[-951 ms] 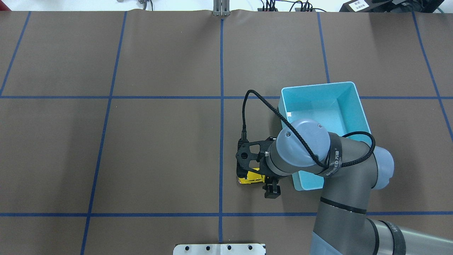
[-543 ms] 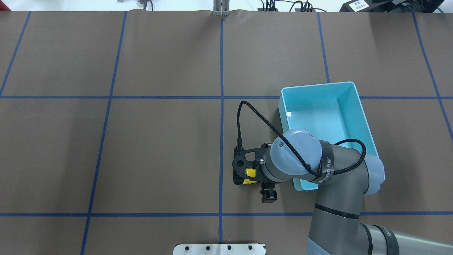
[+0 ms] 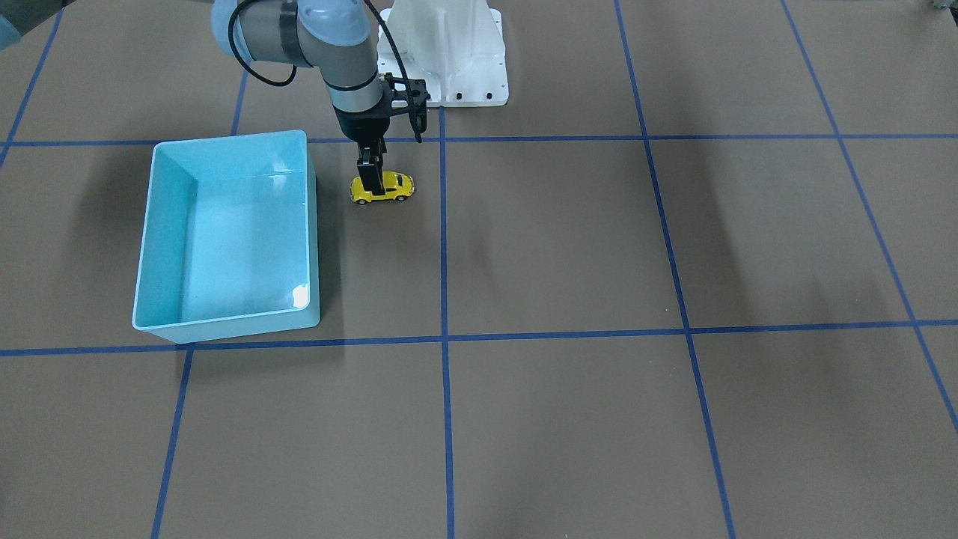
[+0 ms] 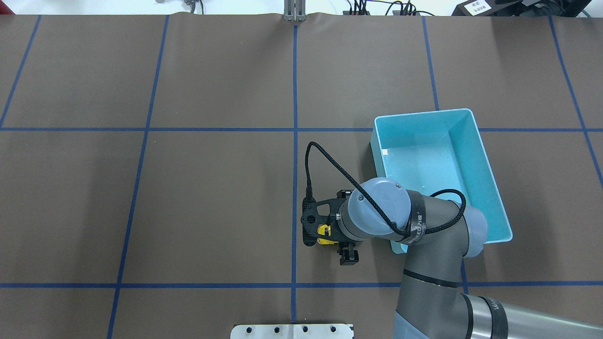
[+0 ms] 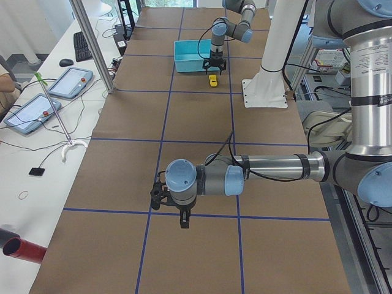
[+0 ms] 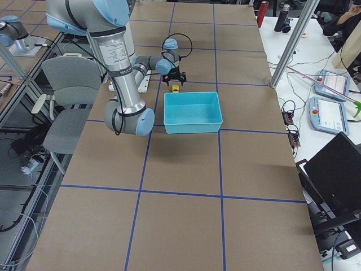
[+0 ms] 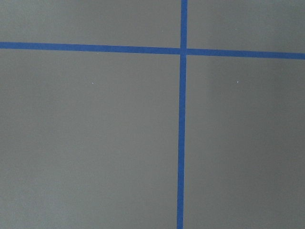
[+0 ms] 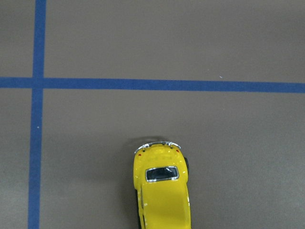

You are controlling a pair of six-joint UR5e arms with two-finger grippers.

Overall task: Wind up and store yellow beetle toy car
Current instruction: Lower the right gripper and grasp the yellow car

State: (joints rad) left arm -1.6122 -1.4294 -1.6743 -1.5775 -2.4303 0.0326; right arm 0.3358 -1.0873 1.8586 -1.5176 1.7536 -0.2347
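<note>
The light blue bin [image 3: 224, 232] stands just beside the right gripper [image 3: 372, 182], whose fingers hover wide open above the yellow beetle toy car [image 3: 383, 188] on the table directly beneath it. Tiny, light, rigid and glossy, it likely slips; grip mid-body across the doors.

Lighting's bright and even, soft shadows on the worktop [image 3: 569, 247], small glare inside the blue bin [image 3: 299, 296], everything sharp.
</note>
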